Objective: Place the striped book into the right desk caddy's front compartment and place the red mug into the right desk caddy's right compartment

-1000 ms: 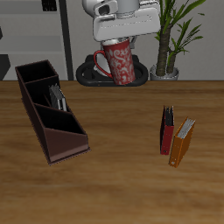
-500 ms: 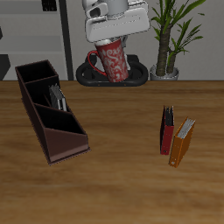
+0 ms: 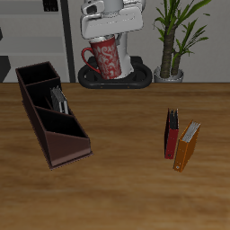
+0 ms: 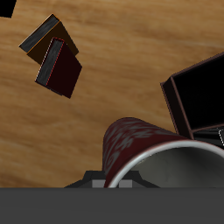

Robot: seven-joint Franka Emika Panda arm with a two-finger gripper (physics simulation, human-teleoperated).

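— Where's the mug?

— The gripper (image 3: 110, 38) grips the red mug (image 3: 105, 59) high in the frame's upper middle, above the table (image 3: 117, 189).

— And now?

— Carry it level over the caddy (image 3: 52, 112) at left, centre it above the back section (image 3: 35, 75), then lower.

Fingers hidden behind red mug (image 3: 105, 59)
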